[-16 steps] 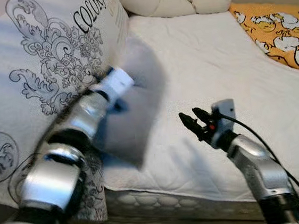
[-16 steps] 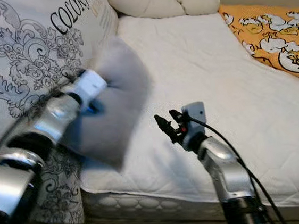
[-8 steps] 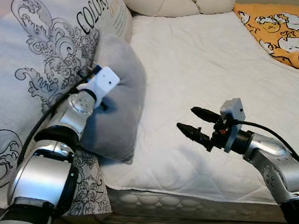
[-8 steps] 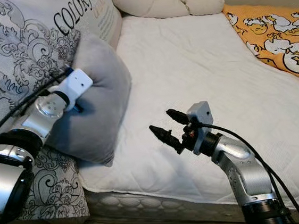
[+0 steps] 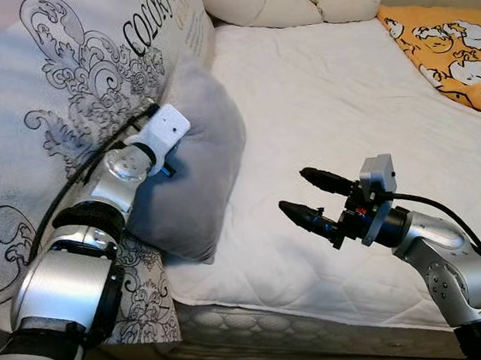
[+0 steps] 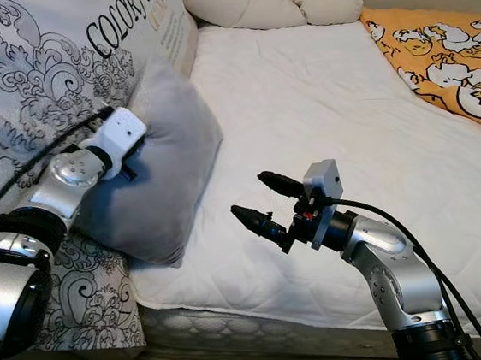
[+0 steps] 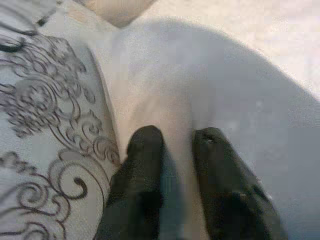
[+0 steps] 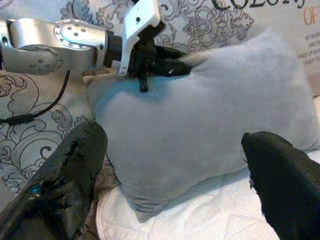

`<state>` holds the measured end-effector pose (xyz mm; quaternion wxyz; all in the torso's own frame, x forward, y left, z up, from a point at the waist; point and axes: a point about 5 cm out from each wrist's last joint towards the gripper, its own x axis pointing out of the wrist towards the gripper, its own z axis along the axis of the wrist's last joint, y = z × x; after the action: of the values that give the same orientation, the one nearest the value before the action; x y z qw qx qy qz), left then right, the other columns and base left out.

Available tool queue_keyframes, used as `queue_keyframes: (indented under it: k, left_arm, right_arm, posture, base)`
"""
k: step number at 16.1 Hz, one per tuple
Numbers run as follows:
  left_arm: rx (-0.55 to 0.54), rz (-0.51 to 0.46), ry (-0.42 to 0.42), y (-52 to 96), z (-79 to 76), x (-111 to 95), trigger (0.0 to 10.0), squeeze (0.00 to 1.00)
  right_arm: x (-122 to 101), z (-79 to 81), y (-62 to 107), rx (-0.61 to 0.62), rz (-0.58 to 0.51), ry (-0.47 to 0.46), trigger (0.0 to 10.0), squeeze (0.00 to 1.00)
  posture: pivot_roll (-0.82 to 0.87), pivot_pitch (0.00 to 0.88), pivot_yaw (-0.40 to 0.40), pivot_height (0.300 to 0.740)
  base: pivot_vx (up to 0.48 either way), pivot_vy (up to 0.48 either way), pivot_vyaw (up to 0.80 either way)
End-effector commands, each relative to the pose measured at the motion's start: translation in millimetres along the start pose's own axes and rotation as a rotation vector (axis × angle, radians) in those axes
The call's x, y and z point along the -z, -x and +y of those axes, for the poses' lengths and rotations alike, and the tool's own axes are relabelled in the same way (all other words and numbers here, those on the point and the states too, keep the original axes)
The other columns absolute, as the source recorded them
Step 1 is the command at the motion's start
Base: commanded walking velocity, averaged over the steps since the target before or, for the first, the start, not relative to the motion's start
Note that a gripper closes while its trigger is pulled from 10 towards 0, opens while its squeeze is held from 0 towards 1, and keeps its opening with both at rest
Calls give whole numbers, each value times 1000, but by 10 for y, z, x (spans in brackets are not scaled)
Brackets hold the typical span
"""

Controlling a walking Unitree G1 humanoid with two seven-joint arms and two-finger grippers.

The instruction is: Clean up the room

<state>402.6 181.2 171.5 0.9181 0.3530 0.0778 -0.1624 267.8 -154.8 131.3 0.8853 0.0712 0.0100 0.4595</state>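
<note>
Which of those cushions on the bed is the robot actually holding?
The plain grey pillow: the left gripper pinches its edge. The big patterned cushion behind it and the cream bolster lie untouched.

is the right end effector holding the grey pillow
No, the right end effector hovers open above the white mattress, apart from the grey pillow.

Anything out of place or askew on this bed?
The plain grey cushion stands on edge at the white mattress's near left corner, tipped against the large scroll-patterned pillow, pinched by the left tool. The right tool hovers open beside it.
</note>
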Motion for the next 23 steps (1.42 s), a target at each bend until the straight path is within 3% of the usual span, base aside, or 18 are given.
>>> queue_keyframes:
  k: [1, 2, 5, 6, 7, 9, 10, 12, 13, 14, 17, 19, 20, 23]
  left_arm:
    - [-27, -38, 26, 18, 117, -66, 10000, 1000]
    - [-30, -46, 32, 23, 131, -71, 10000, 1000]
    - [-134, -216, 211, 72, 297, -235, 10000, 1000]
    - [-122, -304, 383, 99, 305, -286, 10000, 475]
    - [-100, -376, 448, 139, 252, -309, 10000, 392]
    - [-68, -427, 484, 204, 106, -298, 10000, 392]
    - [-41, -415, 526, 307, -145, -197, 10000, 400]
    - [-32, -387, 555, 419, -377, -84, 10000, 404]
    - [-45, -305, 582, 587, -627, 124, 10000, 408]
    - [-53, -280, 575, 632, -681, 186, 10000, 408]
    - [-84, -198, 525, 789, -767, 350, 10000, 404]
    - [-138, -114, 549, 960, -768, 539, 10000, 408]
    - [-171, -75, 568, 1051, -768, 622, 10000, 404]
    - [-201, -38, 573, 1081, -794, 659, 10000, 404]
  right_arm:
    - [-22, -30, 34, 17, -16, 2, 10000, 1000]
    - [-18, -28, 35, 18, -13, -2, 10000, 1000]
    - [-23, -36, 47, 51, -29, 5, 10000, 1000]
    - [-24, -53, 41, 113, -43, 13, 10000, 1000]
    - [-17, -49, 27, 147, -52, 11, 10000, 1000]
    - [5, -49, 8, 212, -53, 2, 10000, 1000]
    - [60, -75, -5, 327, -50, -24, 10000, 0]
    - [123, -108, 0, 464, -48, -15, 10000, 0]
    - [222, -157, 35, 658, -23, 4, 10000, 0]
    - [231, -155, 36, 683, -24, 10, 10000, 0]
    - [221, -116, -7, 692, -65, -1, 10000, 0]
    - [217, -160, 2, 772, -96, 25, 10000, 0]
    - [259, -191, 10, 832, -66, -1, 10000, 0]
    - [367, -175, 2, 828, 32, -36, 10000, 0]
  posture:
    - [78, 0, 6, 740]
    - [78, 0, 6, 740]
    - [77, 0, 8, 740]
    - [75, 0, 10, 740]
    - [69, 0, 11, 740]
    - [61, 0, 10, 740]
    - [51, 0, 0, 740]
    - [51, 0, -7, 740]
    - [53, 0, -21, 740]
    - [60, 0, -30, 740]
    - [81, 0, -49, 740]
    - [95, 0, -70, 740]
    - [95, 0, -78, 740]
    - [87, 0, -77, 740]
  base:
    - [0, 0, 0]
    - [0, 0, 0]
    - [0, 0, 0]
    - [0, 0, 0]
    - [0, 0, 0]
    - [0, 0, 0]
    - [0, 0, 0]
    - [0, -300, 0]
    - [0, -480, 0]
    - [0, -480, 0]
    - [0, -480, 0]
    - [0, -480, 0]
    - [0, -480, 0]
    - [0, -480, 0]
